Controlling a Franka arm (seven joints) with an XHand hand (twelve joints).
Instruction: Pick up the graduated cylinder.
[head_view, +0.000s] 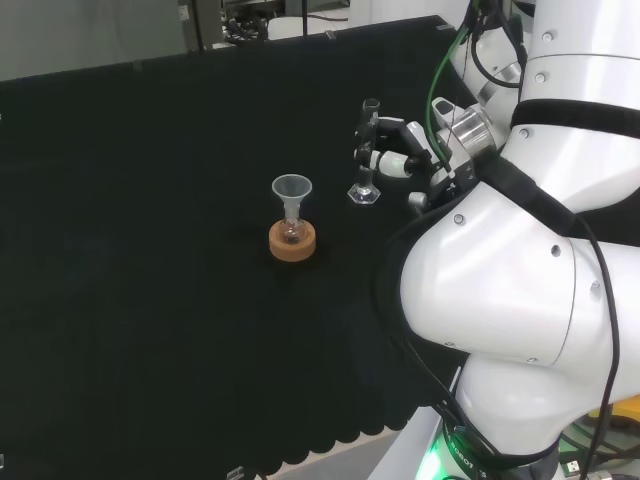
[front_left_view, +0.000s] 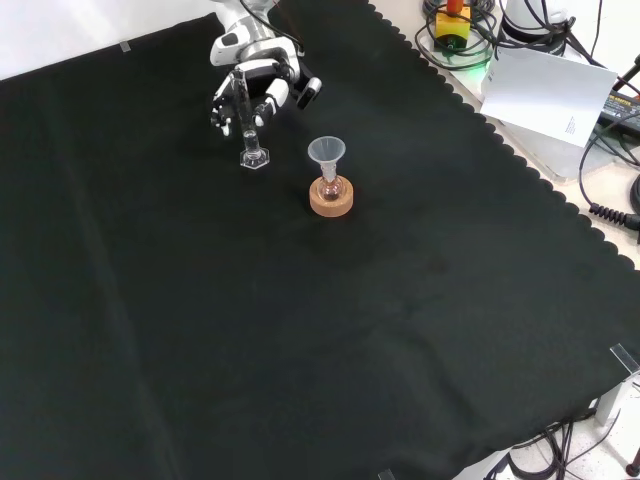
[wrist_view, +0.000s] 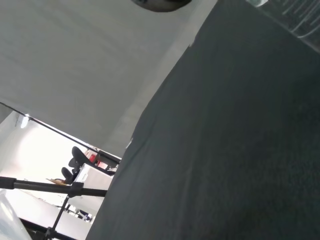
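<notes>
Black cloth (front_left_view: 300, 330) covers the desk across the head and front views, with a scalloped edge along its near side in the head view. White arm links (head_view: 510, 270) fill the right of the head view, and from them the black and white hand (head_view: 395, 160) reaches to the left. In the front view the hand (front_left_view: 255, 85) comes in from the top, and its fingers (front_left_view: 272, 100) are curled round the graduated cylinder (front_left_view: 246, 120), with fingers showing on both sides of the clear tube. The graduated cylinder (head_view: 366, 160) stands upright, its hexagonal foot on or just above the cloth; the views do not settle whether it touches. The hand grips it about halfway up, so the open top rises above the fingers and the foot shows below them. What the cylinder holds cannot be made out.

Near the cylinder, to its left in the head view and to its lower right in the front view, a cork ring (head_view: 292, 241) lies on the cloth. A small round flask (head_view: 291, 232) sits in it, with a clear funnel (head_view: 291, 190) standing upright in the flask's neck. The flask (front_left_view: 330, 189) shows a reddish tint in the front view.

A blurred clear piece with fine lines (wrist_view: 292, 17) lies at the wrist view's corner, against the cloth.
</notes>
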